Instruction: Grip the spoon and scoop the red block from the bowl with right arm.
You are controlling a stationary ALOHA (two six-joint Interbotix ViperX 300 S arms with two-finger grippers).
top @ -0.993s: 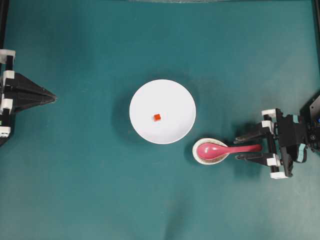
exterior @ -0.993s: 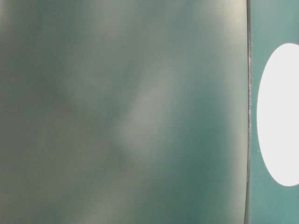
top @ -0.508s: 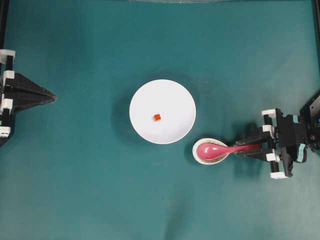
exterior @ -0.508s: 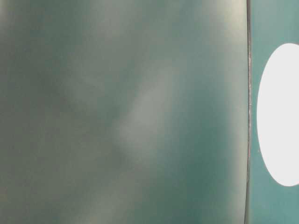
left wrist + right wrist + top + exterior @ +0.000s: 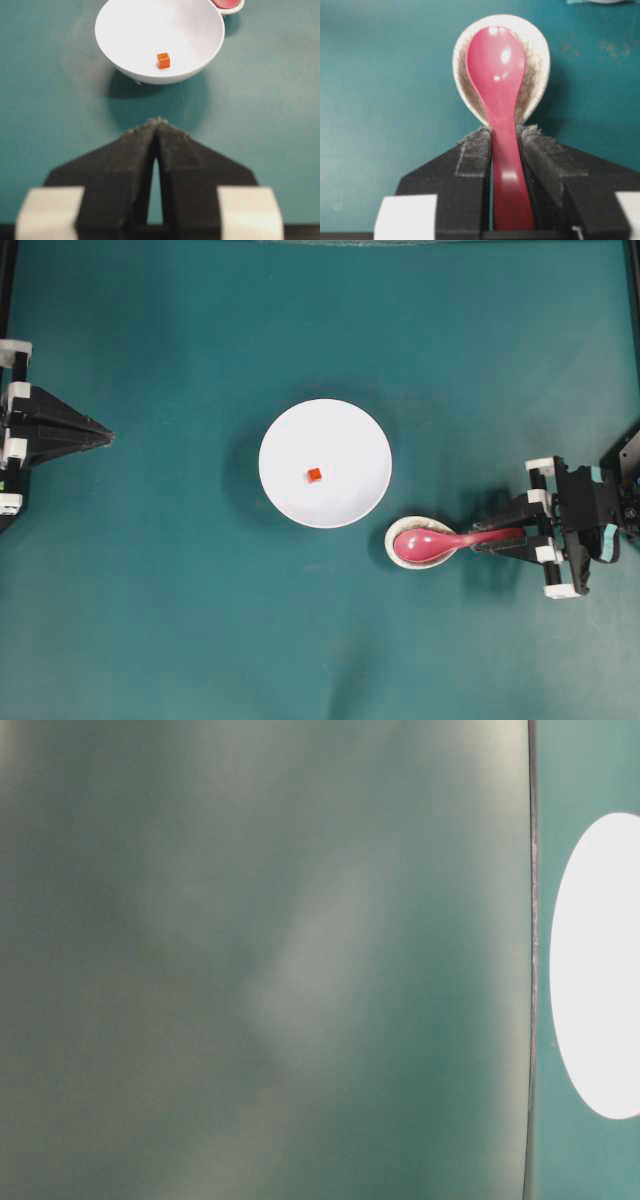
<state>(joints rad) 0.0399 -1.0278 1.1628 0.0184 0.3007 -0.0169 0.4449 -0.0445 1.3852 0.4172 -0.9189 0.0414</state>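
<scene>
Teal matting covers the whole table (image 5: 180,620); at far left the left gripper (image 5: 103,435) sits with jaws pressed together, holding nothing, tips aimed at the bowl (image 5: 325,463); the bowl stands mid-table with the red block (image 5: 314,475) inside; just right of it a speckled dish (image 5: 405,555) cradles the spoon (image 5: 440,541), long axis left to right, handle pointing right into the right gripper (image 5: 490,538); the right wrist view shows both pads touching the handle, the left wrist view only a sliver of spoon; the table-level view shows blur and a white oval.
</scene>
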